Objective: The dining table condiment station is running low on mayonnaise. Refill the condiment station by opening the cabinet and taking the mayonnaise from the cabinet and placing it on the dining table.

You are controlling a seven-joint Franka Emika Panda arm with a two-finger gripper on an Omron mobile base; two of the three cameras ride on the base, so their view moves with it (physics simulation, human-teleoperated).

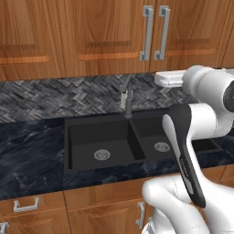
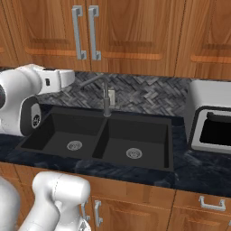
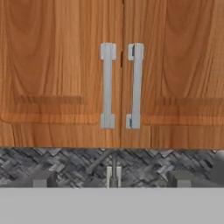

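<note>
Two panelled wood cabinet (image 3: 61, 70) doors, silver bar handles (image 3: 107, 85); tool (image 3: 111, 179) spread.

The arm (image 1: 201, 119) has glossy white rounded shells, with a long black band and dark joints between the segments.

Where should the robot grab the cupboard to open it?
Probably one of the two long silver bar handles in the middle of the cabinet, where its closed doors meet. Each bar stands upright and off the wood, so the open hand could come straight from the front, fingers either side.
</note>
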